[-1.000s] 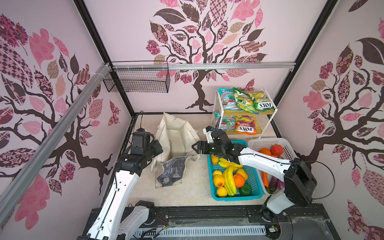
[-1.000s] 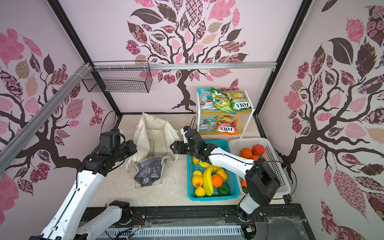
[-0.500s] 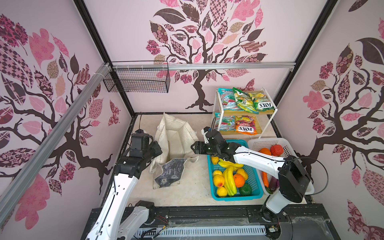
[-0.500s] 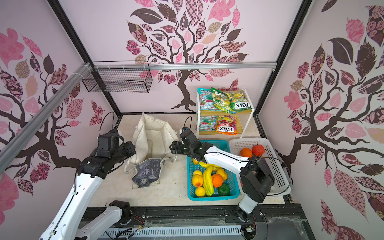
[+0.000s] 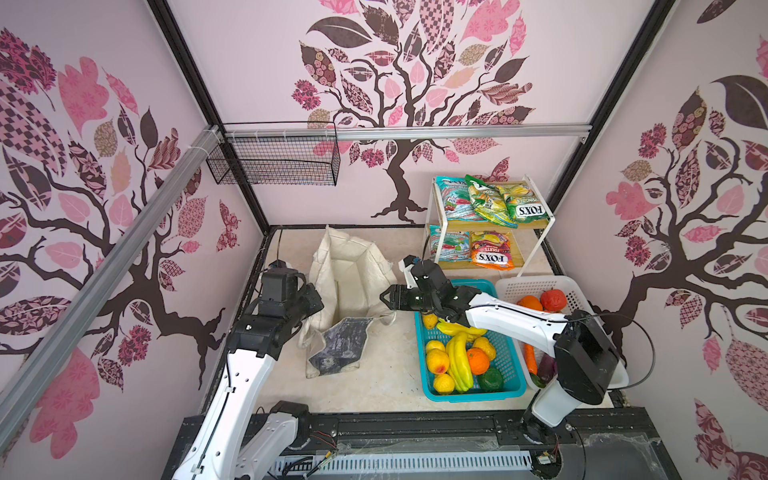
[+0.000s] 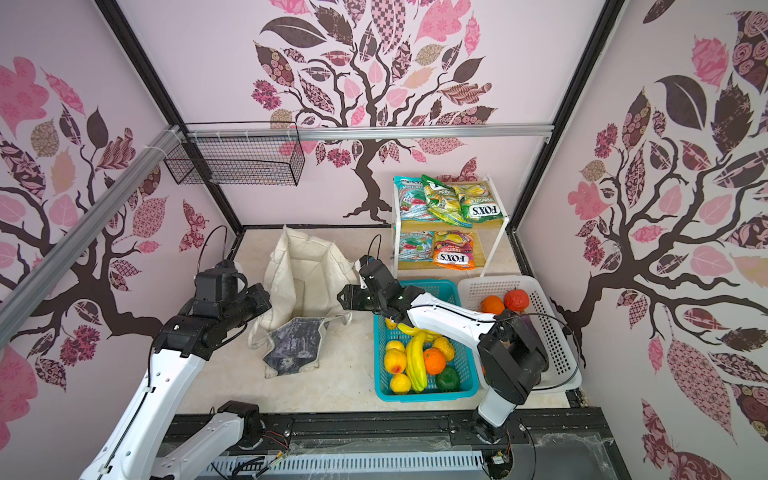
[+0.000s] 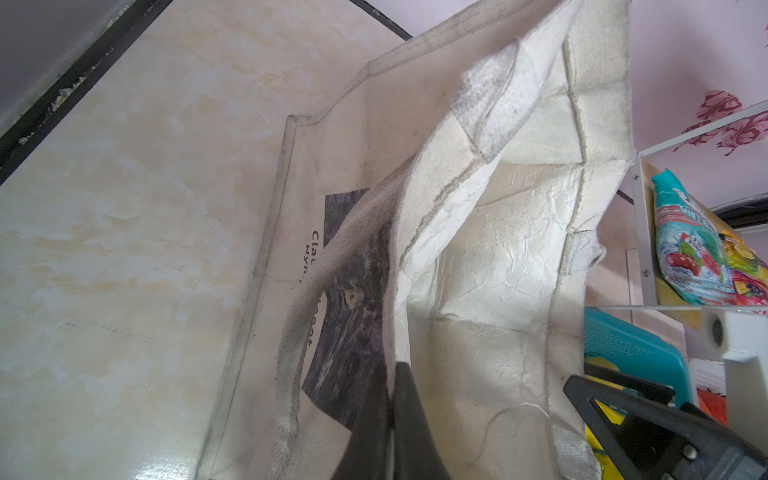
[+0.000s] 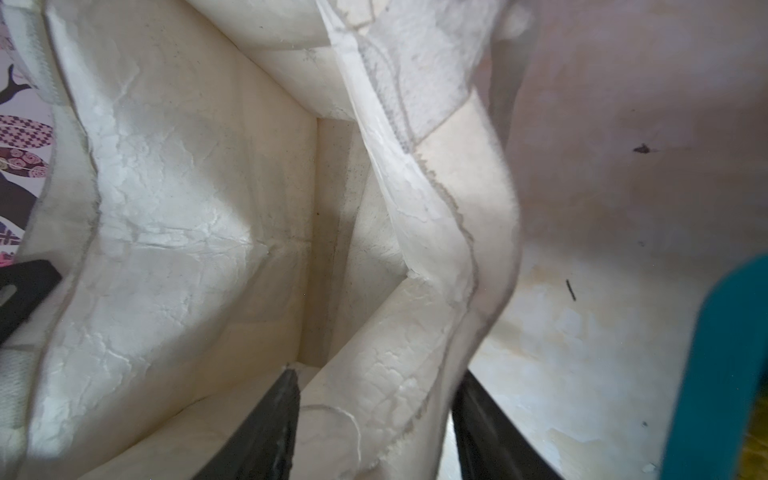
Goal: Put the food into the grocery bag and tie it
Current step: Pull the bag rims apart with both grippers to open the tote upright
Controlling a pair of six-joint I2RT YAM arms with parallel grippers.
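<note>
Toward the back left of the worktop stands the grocery bag, its mouth gaping upward and a faded grey panel slumped toward the front edge. The left gripper is clenched on the rim of the bag's left wall. The right gripper straddles the opposite rim, one finger inside and one outside; its jaws are apart and the fabric between them is not pinched. A teal basket by the front right corner holds bananas and round fruit. Just beside it, along the right edge, a white basket holds orange and red pieces. At the back right corner, a rack carries the sweet packets on two shelves.
</note>
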